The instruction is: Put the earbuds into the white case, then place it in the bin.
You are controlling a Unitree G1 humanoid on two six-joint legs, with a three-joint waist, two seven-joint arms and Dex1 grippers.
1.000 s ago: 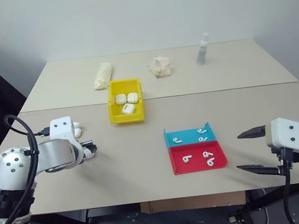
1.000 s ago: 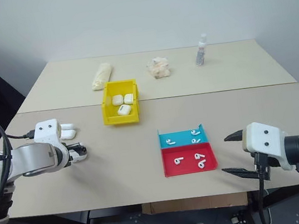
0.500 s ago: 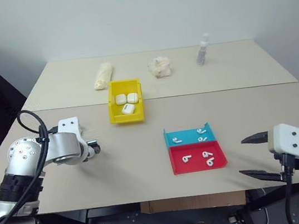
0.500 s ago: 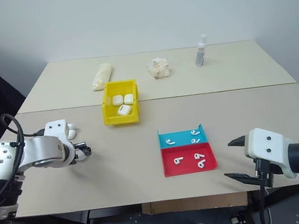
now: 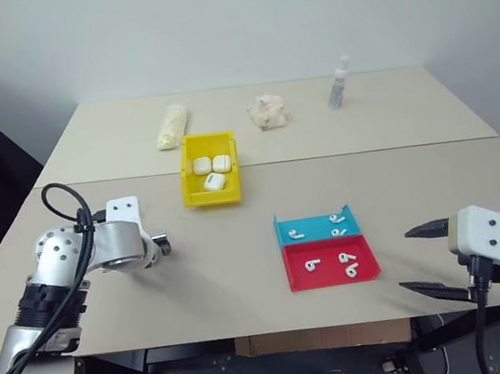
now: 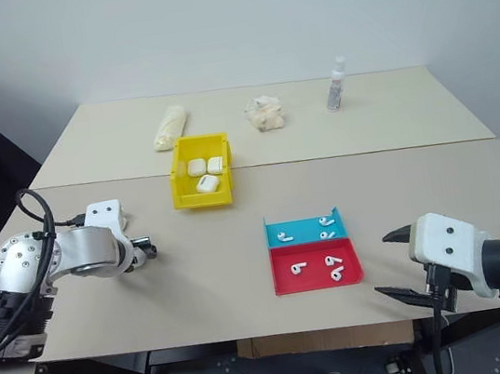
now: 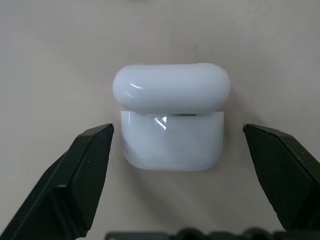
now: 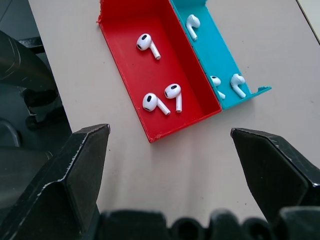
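Left gripper (image 7: 177, 145) has advanced; white case (image 7: 171, 117) sits between its fingers (image 7: 75, 185).

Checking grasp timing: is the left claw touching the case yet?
Apart. In the left wrist view the left claw straddles the case, with bare table visible between each finger and its sides.

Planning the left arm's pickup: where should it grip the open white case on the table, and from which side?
Judging by the left wrist view, grip the white case across its lower body, from above. The left gripper already straddles those short, flat sides; the open lid would likely pivot if squeezed.
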